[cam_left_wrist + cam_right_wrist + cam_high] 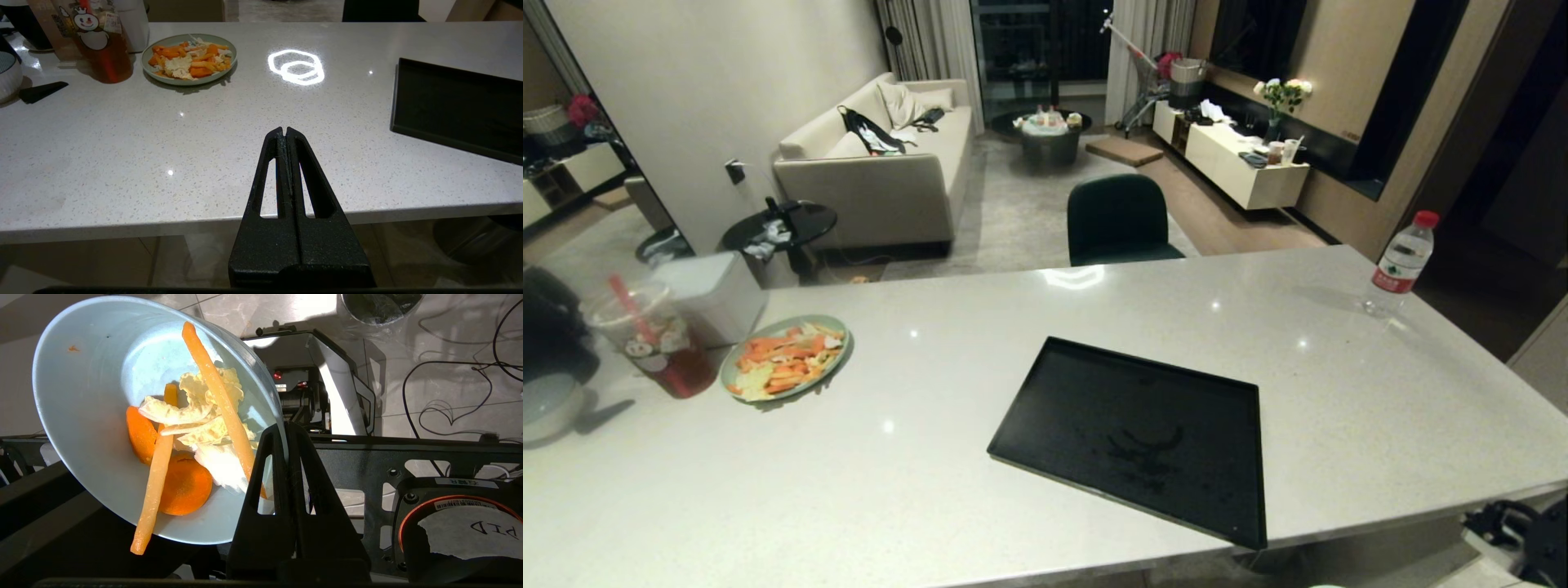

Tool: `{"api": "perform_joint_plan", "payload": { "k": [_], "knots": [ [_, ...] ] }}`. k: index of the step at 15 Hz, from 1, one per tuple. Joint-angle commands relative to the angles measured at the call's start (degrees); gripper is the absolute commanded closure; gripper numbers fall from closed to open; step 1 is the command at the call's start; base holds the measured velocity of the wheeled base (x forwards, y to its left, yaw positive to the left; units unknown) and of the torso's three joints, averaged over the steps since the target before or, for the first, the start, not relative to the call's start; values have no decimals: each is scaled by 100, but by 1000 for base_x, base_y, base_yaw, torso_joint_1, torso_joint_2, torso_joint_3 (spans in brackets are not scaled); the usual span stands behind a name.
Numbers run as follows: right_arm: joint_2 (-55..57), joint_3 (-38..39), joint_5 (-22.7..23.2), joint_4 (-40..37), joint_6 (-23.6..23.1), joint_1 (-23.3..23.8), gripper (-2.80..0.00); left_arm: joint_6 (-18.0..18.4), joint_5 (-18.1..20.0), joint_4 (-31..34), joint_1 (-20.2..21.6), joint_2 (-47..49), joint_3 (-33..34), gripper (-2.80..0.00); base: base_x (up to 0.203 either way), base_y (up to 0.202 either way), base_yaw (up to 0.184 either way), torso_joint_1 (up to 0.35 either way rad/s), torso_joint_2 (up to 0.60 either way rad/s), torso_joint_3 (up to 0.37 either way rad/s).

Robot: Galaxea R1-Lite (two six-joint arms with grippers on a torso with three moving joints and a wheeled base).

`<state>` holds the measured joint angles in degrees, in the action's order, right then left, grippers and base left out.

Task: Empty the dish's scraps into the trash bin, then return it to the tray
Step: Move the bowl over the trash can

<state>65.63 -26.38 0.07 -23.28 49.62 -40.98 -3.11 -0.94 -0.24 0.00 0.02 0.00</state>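
Bowl [94,416] and scraps [184,457] hang tilted over the robot's own base and floor cables, off the counter [931,490] and away from the bare black tray [1143,425], with the bin [378,306] only at the far edge beyond the bowl. Pinched on the bowl's rim, the right gripper [286,430] holds it alone; the left gripper [284,132] idles closed near the counter edge. Judging by the tilt, the long carrot strip poking past the bowl's rim could slide out short of the bin.
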Motion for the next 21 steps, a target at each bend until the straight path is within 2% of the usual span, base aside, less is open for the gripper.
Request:
{"api": "perform_joint_plan", "payload": {
  "k": [1,21],
  "knots": [
    [100,1,10,13,34,11,0,-6,-3,-3,0,6,0,0,0,0,0,0,0,0],
    [179,36,28,114,22,134,0,-6,-3,-3,0,6,0,0,0,0,0,-127,324,192]
  ]
}}
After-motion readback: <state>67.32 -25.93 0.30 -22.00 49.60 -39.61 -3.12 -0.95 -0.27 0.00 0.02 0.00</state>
